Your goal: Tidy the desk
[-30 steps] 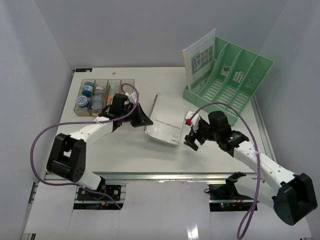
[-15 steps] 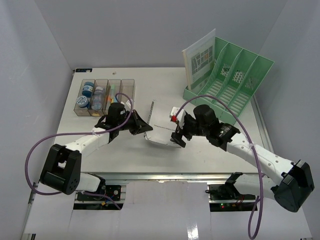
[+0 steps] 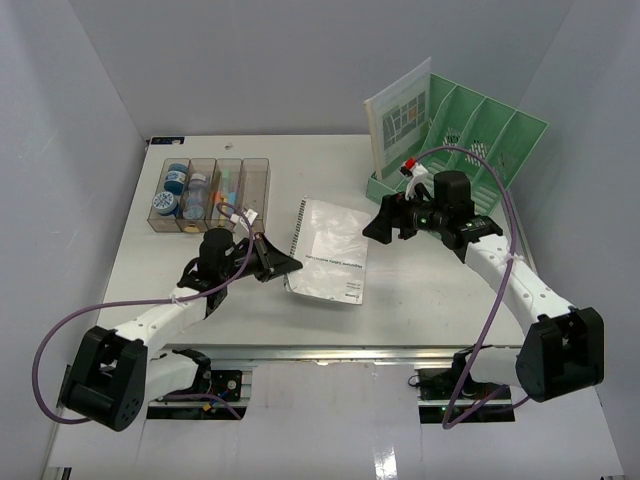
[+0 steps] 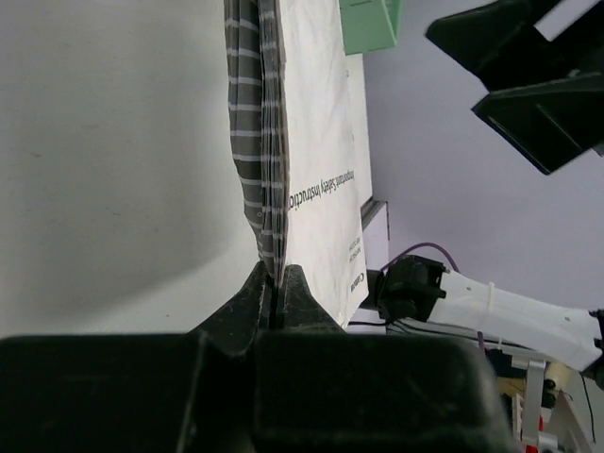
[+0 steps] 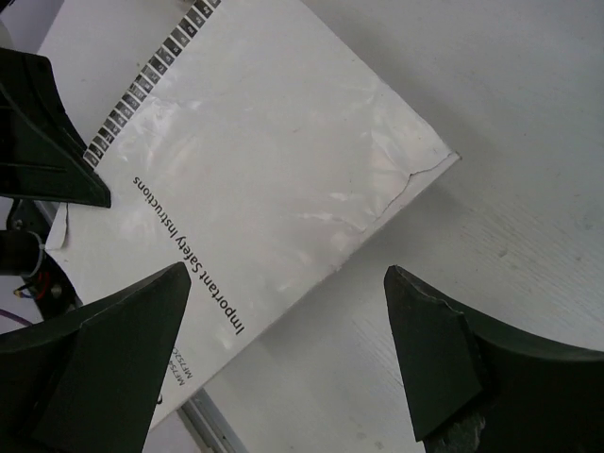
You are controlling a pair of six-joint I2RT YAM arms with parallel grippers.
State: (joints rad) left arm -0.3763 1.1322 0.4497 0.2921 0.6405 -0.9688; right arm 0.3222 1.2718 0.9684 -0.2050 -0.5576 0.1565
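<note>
Desk point(image 3: 200, 300) tidying looks partly done to us. The clear tray point(image 3: 210, 160) at the far left holds its small bottles, and one upright booklet point(image 3: 398, 118) stands in the left slot of the green file rack point(image 3: 480, 150) at the far right. What is left is the spiral-bound manual point(image 3: 330, 250), held up at a tilt near the middle. Our left gripper point(image 3: 292, 266) is clenched on the manual's bound edge at its near corner. Our right gripper point(image 3: 378, 228) hangs with jaws spread wide above the manual's far right corner, holding nothing. We judge the manual has yet to go into the rack, whose other slots look unfilled.
</note>
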